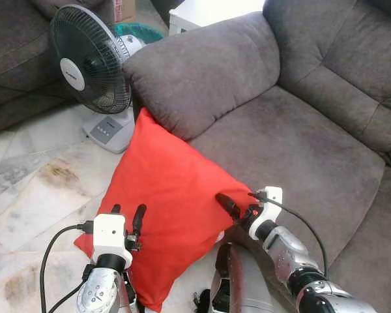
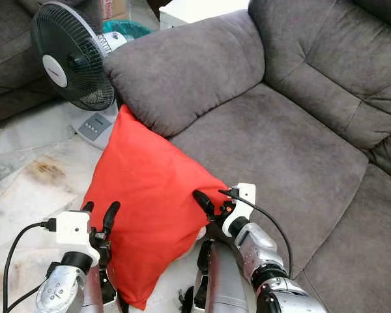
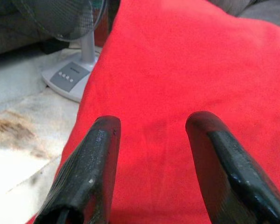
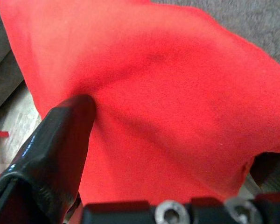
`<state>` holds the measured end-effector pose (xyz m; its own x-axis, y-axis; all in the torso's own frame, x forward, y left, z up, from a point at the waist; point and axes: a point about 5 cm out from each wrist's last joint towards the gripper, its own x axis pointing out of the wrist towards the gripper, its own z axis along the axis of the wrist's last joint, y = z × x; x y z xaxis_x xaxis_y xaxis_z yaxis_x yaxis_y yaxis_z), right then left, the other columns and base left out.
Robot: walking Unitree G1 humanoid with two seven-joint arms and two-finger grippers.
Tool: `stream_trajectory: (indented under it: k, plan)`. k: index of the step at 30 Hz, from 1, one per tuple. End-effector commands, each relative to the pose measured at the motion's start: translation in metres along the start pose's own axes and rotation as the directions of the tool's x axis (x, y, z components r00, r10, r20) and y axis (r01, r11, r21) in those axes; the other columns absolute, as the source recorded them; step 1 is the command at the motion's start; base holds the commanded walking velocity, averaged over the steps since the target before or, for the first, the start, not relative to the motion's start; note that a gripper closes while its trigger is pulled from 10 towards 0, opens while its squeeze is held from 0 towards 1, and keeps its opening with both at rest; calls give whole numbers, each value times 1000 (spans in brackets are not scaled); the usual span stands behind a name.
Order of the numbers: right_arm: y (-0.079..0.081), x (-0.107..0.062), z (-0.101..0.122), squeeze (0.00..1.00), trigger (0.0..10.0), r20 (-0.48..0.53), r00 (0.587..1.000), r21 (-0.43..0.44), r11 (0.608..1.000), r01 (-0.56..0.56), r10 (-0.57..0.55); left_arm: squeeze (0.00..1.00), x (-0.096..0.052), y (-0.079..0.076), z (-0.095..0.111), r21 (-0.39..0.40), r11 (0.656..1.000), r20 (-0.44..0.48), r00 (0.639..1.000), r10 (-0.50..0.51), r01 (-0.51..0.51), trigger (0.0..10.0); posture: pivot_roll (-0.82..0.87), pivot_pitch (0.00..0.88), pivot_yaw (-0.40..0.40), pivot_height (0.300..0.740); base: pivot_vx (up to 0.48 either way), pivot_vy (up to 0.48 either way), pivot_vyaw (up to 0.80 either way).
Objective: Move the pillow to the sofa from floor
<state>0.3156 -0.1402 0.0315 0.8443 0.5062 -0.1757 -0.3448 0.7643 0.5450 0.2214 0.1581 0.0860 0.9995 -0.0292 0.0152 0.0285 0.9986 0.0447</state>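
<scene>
The red pillow (image 1: 166,202) stands on the floor (image 1: 32,195), leaning against the sofa (image 1: 293,130). The left end effector (image 1: 127,218) is released, fingers spread over its lower edge. The right end effector (image 1: 229,205) presses its other corner; its state I cannot tell. The grasp step is at hand; next both must clench and lift.

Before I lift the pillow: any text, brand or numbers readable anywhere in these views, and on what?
None can be read.
Fan: dark mark on the white hub, too blurred.
Fan base: grey button panel, markings too small.
Red pillow, sofa: no print visible.
</scene>
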Motion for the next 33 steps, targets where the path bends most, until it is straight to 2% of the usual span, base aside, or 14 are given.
stream_trajectory:
  k: [1,4,5,22,33]
  plan:
    - [-2,-2,0,0,10000,-2,1000,9,1000,0,0,0,-4,-5,-2,-24,1000,-16,1000,-5,5,10000,224,255,-248,545,0,0,0]
    - [-1,-2,-1,0,10000,1,1000,13,1000,-6,6,0,-5,-5,-1,-26,1000,-21,1000,-4,3,10000,223,260,-250,545,0,0,0]
    - [-1,-2,-1,0,0,7,1000,20,1000,-7,7,0,-6,-6,-1,-27,1000,-21,1000,-4,4,10000,224,261,-250,545,0,0,0]
    - [2,-1,-2,0,0,55,998,87,996,-30,26,0,-4,-5,2,-22,1000,-24,1000,-9,9,10000,226,269,-237,545,0,0,0]
    - [2,-1,-1,0,0,61,998,81,996,-25,20,0,1,-5,3,-18,1000,-17,1000,-15,15,10000,223,256,-230,545,0,0,0]
